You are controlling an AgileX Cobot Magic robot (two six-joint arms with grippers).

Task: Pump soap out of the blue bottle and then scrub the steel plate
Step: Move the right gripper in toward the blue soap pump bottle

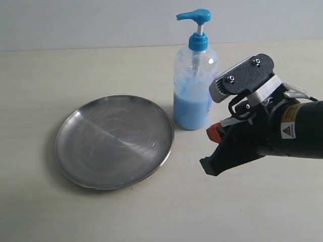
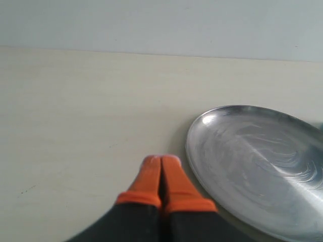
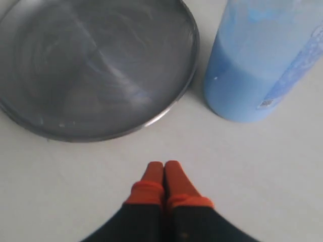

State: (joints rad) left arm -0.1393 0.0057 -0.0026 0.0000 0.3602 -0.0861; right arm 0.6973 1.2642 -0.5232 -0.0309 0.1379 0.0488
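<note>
Exterior view — scuffed, reflective steel plate (image 1: 113, 142)

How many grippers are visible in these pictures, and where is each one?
2. The right gripper, shut, is right of the blue bottle in the exterior view. The left gripper, also shut, shows only in its wrist view, beside the rim of the steel plate.

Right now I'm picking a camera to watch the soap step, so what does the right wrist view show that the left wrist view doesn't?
Only the right wrist view: the lower body of the blue bottle with soap inside, and the right pincer, shut. Only the left wrist view: the left pincer, shut, and the wall behind the table. Both: the steel plate lying on the pale table.
</note>
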